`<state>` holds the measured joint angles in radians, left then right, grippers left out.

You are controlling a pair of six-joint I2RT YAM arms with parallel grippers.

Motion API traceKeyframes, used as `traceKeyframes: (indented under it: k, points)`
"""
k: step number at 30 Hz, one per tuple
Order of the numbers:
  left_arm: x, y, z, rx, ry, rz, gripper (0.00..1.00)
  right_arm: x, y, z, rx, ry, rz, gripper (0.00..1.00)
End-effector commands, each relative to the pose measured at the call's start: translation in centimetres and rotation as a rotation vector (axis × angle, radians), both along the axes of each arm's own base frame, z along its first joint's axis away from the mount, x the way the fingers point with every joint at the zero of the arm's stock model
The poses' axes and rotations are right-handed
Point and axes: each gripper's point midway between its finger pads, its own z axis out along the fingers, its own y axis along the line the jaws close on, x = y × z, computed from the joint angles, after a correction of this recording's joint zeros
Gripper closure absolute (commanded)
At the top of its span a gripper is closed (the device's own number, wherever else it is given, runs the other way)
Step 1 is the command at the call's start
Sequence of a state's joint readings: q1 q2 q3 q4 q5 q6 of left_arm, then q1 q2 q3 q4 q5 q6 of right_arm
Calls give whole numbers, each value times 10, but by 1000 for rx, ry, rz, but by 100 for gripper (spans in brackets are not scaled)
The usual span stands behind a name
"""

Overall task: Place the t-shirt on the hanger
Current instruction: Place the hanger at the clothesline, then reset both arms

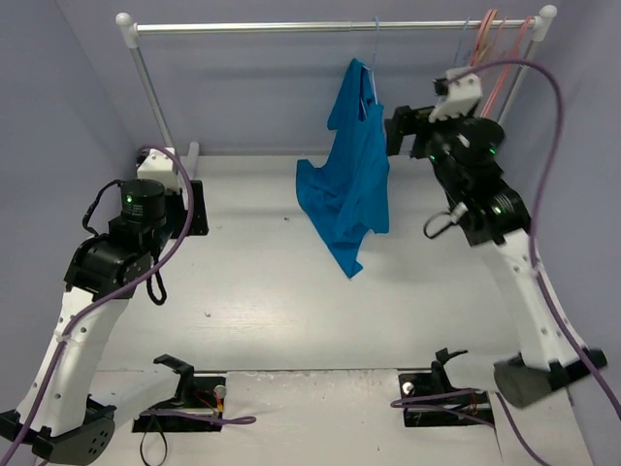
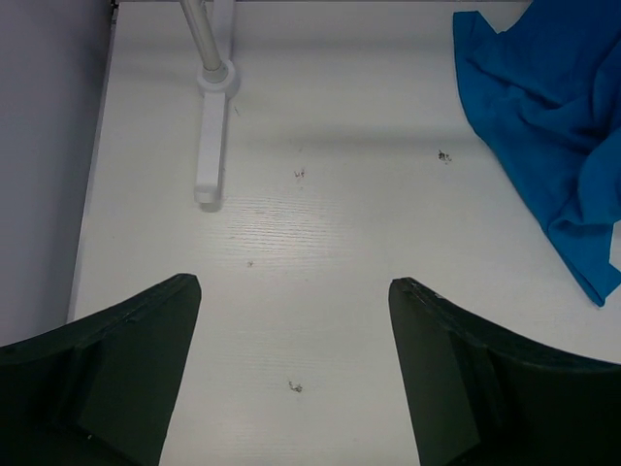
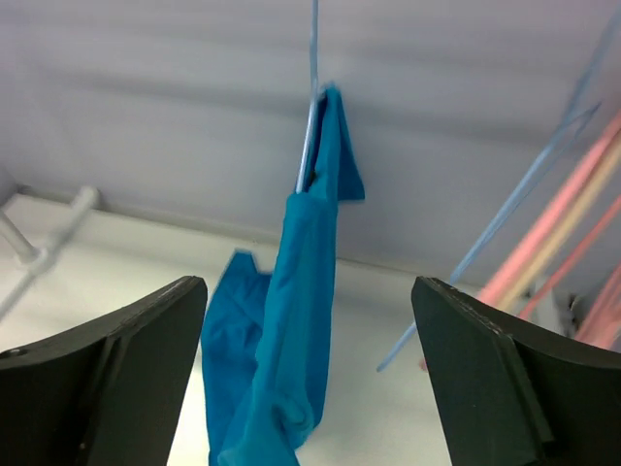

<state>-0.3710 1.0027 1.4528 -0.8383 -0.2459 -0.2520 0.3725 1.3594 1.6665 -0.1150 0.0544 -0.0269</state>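
Observation:
The bright blue t-shirt [image 1: 349,184] hangs bunched and lopsided from the thin light-blue hanger [image 1: 375,60], whose hook is on the rail [image 1: 291,27]. My right gripper [image 1: 393,131] is open and empty, just right of the shirt's upper part, not touching it. In the right wrist view the t-shirt [image 3: 281,330] and the hanger wire [image 3: 312,87] show between my open fingers [image 3: 146,369]; the right gripper [image 3: 310,282] holds nothing. My left gripper [image 1: 194,206] is open and empty, high over the table at the left. In its view [image 2: 291,282] the shirt's lower edge [image 2: 553,116] is at the far right.
Several pink and salmon hangers [image 1: 490,49] and a spare light-blue one [image 3: 524,184] hang at the rail's right end, behind my right arm. The rack's left post [image 1: 150,83] and its white foot [image 2: 209,146] stand near my left gripper. Grey walls close in both sides.

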Motion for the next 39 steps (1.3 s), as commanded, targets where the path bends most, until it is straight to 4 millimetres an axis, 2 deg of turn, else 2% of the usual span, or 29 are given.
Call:
traceKeyframes:
  k: [1,3,4,6,7,9,10,11,13,15,18,23,39]
  points:
    - [-4,9,20,-21,-64,44,20,-65,-24,76,26,-283,29,7]
    - [-8,14,15,-8,-59,60,20,-83,-33,67,-9,-278,17,1]
    - [-10,16,14,-4,-56,62,20,-100,-41,58,-20,-271,10,0]
    - [-16,22,11,6,-64,82,20,-115,-54,39,-32,-232,-27,0]
    - [-19,25,10,12,-64,89,20,-130,-64,25,-31,-212,-49,0]
    - [-27,31,7,16,-73,105,20,-146,-77,13,-1,-194,-92,0]
    - [-30,35,5,26,-70,121,20,-165,-86,9,6,-198,-100,0]
    - [-35,39,4,29,-80,128,20,-167,-89,-7,-3,-169,-113,0]
    - [-44,44,-6,39,-76,138,20,-184,-104,-25,18,-144,-166,0]
    - [-48,46,-14,39,-65,145,20,-197,-113,-34,41,-137,-194,0]
    - [-56,47,-27,36,-37,143,20,-207,-120,-50,46,-91,-217,0]
    - [-62,51,-41,50,0,156,20,-213,-122,-57,47,-69,-218,0]
    - [-51,46,-50,34,21,168,20,-205,-122,-65,14,-47,-229,0]
